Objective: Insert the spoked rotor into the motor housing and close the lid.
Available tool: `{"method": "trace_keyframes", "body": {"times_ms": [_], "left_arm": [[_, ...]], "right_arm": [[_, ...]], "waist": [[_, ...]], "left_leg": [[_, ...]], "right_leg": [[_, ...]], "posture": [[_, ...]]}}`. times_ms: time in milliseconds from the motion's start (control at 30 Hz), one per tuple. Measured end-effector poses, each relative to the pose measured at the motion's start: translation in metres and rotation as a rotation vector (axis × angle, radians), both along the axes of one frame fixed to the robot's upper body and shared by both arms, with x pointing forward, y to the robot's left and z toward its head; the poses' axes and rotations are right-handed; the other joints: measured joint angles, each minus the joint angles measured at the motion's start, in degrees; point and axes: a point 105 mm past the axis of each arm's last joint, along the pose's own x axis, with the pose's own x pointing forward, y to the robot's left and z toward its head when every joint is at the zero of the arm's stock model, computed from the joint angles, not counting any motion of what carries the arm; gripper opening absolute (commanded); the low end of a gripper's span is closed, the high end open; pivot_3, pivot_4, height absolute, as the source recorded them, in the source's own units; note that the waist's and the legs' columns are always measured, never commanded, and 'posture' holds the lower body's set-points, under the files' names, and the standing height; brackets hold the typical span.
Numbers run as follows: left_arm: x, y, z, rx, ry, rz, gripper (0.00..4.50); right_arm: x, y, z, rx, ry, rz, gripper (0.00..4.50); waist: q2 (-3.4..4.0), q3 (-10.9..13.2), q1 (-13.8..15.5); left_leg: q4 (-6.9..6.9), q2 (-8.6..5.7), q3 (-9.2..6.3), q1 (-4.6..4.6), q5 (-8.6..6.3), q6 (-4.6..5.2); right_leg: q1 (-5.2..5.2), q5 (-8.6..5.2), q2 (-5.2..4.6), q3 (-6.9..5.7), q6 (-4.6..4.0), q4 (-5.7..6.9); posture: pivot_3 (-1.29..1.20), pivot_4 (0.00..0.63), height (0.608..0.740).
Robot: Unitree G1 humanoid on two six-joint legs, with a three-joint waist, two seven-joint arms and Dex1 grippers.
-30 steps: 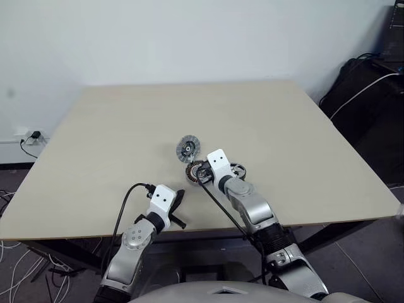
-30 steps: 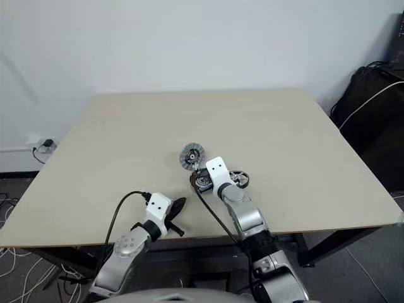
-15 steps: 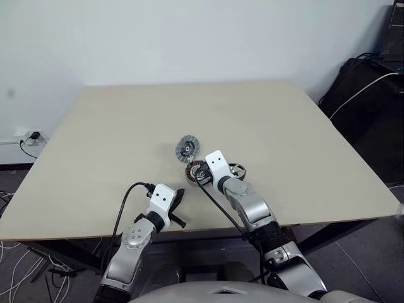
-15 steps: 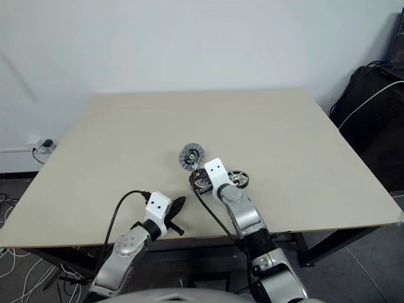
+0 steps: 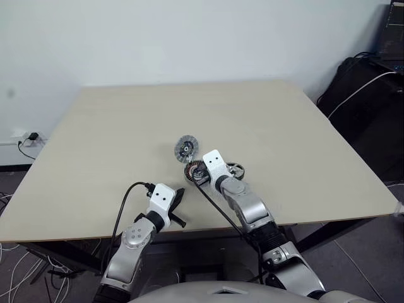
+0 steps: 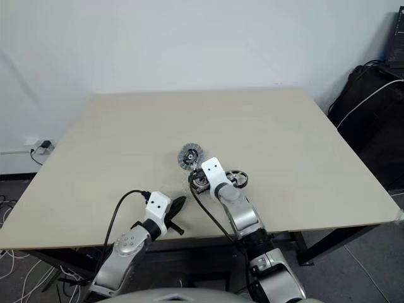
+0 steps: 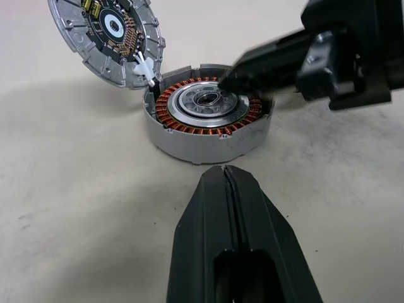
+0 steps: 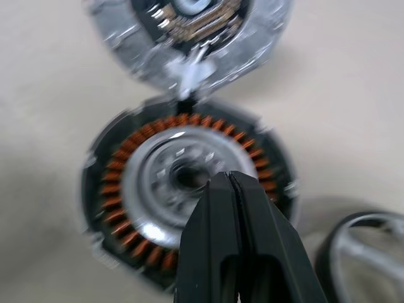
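Looking down over our arms, we see the motor housing (image 7: 207,126) resting flat on the beige table (image 5: 113,126), its ring of copper coils around a pale silvery centre facing up. Our right gripper (image 8: 228,180) has its two black fingers pressed together with nothing between them, and its tip hangs over the housing's silvery centre; whether it touches the metal we cannot tell. The lid (image 7: 106,38) stands tilted up at the far edge of the housing, its dark inner face with the ribbed rim turned toward us, joined to the housing's rim by a small white piece. The spoked rotor (image 5: 235,168) lies on the table just beside the housing, on our right arm's side, partly hidden behind that arm. Our left gripper (image 7: 225,173) is also closed and empty, pointing at the housing from near the table's front edge, clearly apart from it
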Motion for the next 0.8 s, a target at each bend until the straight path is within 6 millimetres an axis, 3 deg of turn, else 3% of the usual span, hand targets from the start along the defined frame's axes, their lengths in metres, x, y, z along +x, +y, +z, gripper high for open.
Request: {"method": "trace_keyframes", "body": {"times_ms": [800], "left_arm": [[0.0, -0.001, -0.002, 0.003, 0.017, -0.004, 0.03]], "right_arm": [[-0.002, 0.021, -0.005, 0.007, 0.012, 0.09, 0.04]], "waist": [[0.01, -0.01, -0.56]], "left_leg": [[-0.03, 0.01, 0.0, 0.0, 0.01, -0.02]], "right_leg": [[-0.03, 0.01, 0.01, 0.01, -0.02, 0.01]], "posture": [[0.0, 0.0, 0.74]]}}
